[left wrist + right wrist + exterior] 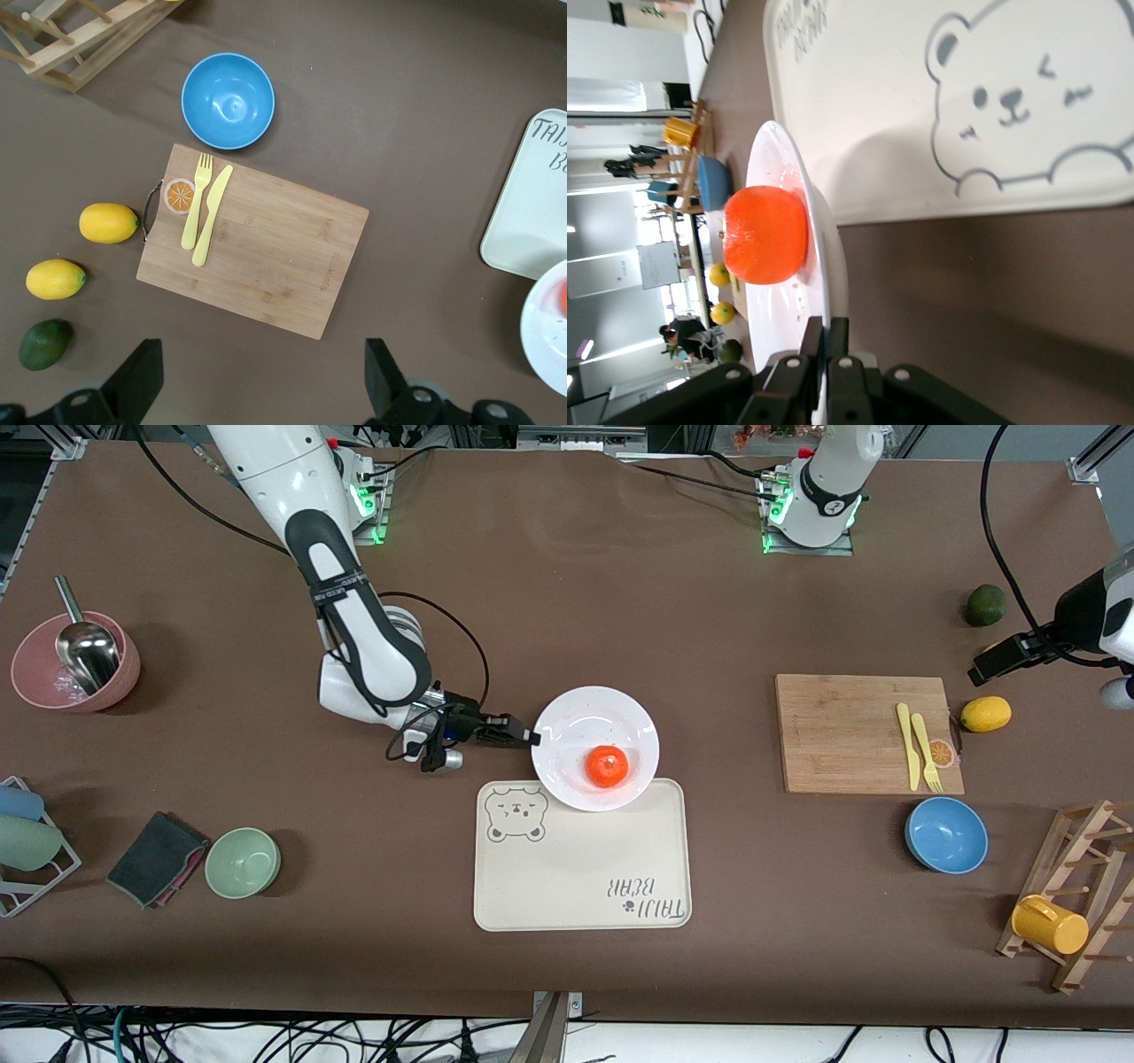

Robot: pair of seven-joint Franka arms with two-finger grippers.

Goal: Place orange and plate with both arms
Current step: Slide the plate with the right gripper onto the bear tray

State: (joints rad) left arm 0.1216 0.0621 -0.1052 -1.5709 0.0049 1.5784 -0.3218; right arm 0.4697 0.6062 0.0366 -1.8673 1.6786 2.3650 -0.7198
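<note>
1. While pinched together on the rim of the plate (595, 747), the right gripper (530, 736) sits low at the edge toward the right arm's end of the table; fingers (824, 341) clamped tight on the white rim in the right wrist view.
2. Resting on the plate, near its middle: the orange (608, 766), round and bright, also seen up close at (765, 234).
3. Partly overlapping the tray (580, 886), plate edge nearest the front camera lying over the tray's rim; bear print (515, 812) just beside the plate.
4. Waiting high over the left arm's end of the table: the left gripper (264, 382), fingers wide apart, holding nothing.
5. Below that gripper: a cutting board (864, 732) with a yellow fork (927, 752) and knife (907, 746) on it, a blue bowl (946, 834) nearer the front camera.
6. Near the board: a lemon (985, 714) and a dark green fruit (984, 605).
</note>
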